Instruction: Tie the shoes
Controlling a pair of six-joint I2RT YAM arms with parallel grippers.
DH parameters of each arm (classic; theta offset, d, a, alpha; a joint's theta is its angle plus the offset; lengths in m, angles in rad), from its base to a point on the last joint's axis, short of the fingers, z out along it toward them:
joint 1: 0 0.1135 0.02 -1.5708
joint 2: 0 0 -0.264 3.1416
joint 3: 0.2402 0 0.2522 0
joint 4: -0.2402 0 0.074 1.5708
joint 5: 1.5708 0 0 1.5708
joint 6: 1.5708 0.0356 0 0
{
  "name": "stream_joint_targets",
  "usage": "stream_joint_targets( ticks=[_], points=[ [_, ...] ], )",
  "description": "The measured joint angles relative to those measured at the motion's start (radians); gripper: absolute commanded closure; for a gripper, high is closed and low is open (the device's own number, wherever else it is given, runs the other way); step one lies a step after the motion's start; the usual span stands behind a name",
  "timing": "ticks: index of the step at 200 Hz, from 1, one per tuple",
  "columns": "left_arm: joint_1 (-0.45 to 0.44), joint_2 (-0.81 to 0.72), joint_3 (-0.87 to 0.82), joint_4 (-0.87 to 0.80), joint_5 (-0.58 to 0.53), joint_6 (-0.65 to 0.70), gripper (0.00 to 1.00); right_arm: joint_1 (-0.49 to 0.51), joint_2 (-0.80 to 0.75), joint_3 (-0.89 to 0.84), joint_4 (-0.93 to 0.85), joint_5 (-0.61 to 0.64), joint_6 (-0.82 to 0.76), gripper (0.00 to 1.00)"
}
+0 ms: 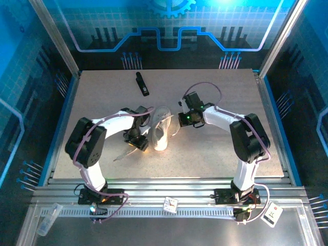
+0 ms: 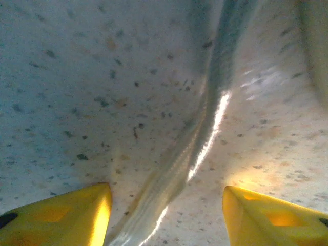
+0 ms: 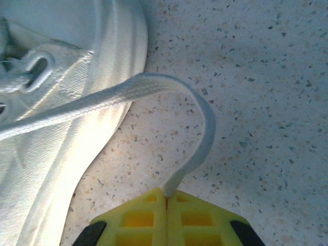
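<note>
Top external view: a white sneaker lies near the middle of the worktop. The right gripper has its jaws clamped on a lace end. The left gripper has its jaws apart astride the other lace, seemingly not touching it. A hard pull could drag the sneaker or slip the lace end free.

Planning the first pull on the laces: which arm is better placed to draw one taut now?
Right. The right pincer is shut on a flat off-white lace of the white canvas sneaker. The left pincer stands open, a second lace lying loose under it.
</note>
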Motion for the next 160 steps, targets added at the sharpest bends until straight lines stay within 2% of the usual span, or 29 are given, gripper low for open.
stream_joint_targets(
  ticks=[11, 19, 53, 78, 129, 160],
  points=[
    [-0.006, 0.005, 0.019, -0.015, -0.009, 0.008, 0.46, 0.0, -0.018, -0.01, 0.0, 0.0, -0.001, 1.0],
    [-0.011, 0.006, 0.019, -0.022, -0.021, 0.011, 0.54, 0.0, -0.031, -0.017, -0.001, 0.0, -0.003, 1.0],
    [-0.01, 0.0, 0.012, -0.031, -0.085, 0.013, 1.0, -0.005, -0.066, -0.032, -0.001, 0.0, -0.01, 1.0],
    [-0.011, -0.059, -0.009, -0.057, -0.13, 0.013, 1.0, -0.02, -0.075, -0.034, -0.001, -0.004, -0.01, 1.0],
    [-0.01, -0.358, 0.002, -0.084, -0.189, 0.018, 1.0, -0.041, -0.088, -0.047, 0.004, -0.035, 0.005, 1.0],
    [-0.01, -0.397, 0.094, -0.043, -0.188, 0.021, 1.0, -0.041, -0.112, -0.069, 0.006, -0.051, 0.005, 1.0]
  ],
)
